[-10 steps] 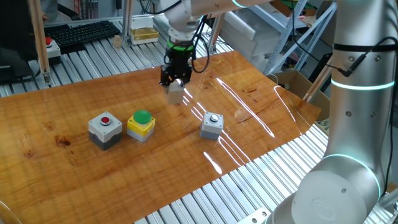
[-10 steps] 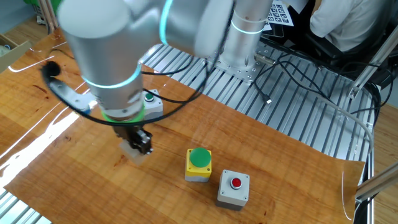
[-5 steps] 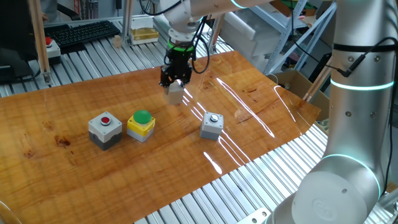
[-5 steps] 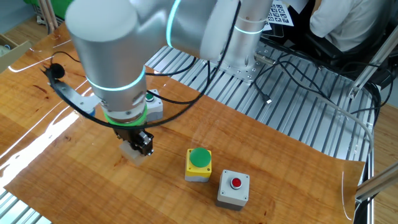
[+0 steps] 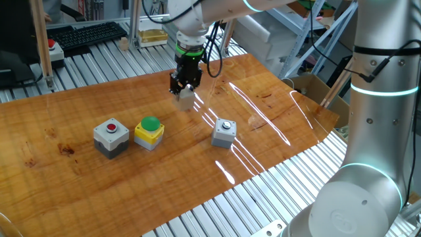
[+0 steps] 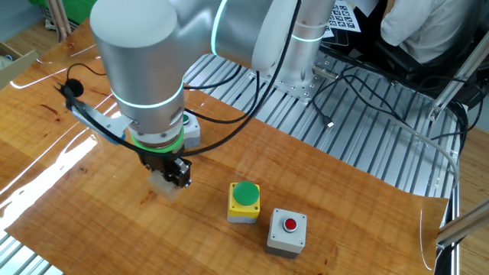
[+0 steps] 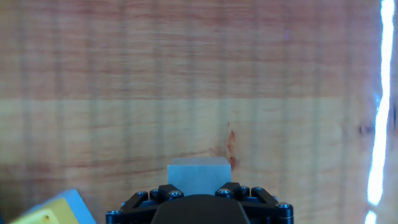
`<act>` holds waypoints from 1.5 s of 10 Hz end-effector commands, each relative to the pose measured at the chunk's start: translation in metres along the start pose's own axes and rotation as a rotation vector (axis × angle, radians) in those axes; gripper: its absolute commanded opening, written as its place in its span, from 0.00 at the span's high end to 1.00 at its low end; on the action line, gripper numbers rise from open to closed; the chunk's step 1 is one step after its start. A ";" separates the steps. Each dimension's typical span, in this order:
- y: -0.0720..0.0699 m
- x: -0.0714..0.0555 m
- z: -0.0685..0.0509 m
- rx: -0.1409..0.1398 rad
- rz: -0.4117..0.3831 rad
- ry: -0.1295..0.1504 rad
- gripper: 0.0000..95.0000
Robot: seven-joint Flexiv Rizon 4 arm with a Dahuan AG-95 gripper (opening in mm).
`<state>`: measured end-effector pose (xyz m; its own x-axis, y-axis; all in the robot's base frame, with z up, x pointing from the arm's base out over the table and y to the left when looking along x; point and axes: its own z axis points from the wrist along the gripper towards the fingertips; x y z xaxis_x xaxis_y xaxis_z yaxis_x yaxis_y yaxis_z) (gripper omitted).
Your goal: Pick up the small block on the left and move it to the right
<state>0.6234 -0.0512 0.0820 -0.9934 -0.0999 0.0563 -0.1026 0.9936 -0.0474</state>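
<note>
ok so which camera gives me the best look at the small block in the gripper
One fixed view shows it best: the small block appears pale below the gripper against the wood table. The other fixed view shows the block partly behind the fingers. The hand view shows only one blurred face.

small block [image 7: 198, 171]: lower part hidden behind gripper [image 7: 199, 200] body in hand view; partly covered by the fingers in one fixed view
block-table contact: cannot tell, touching or lifted
silver-button box [image 6: 187, 130]: mostly hidden behind arm in the other fixed view
yellow box [image 7: 53, 210]: cut off by bottom-left edge in hand view, blurred
fingertips: not visible in hand view
</note>
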 end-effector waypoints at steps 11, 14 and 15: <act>0.072 -0.011 0.002 0.003 0.145 -0.021 1.00; 0.109 -0.015 0.003 -0.008 0.211 -0.026 1.00; 0.120 -0.014 0.002 -0.010 0.225 -0.024 1.00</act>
<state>0.6258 0.0601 0.0729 -0.9944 0.1031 0.0245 0.1019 0.9937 -0.0467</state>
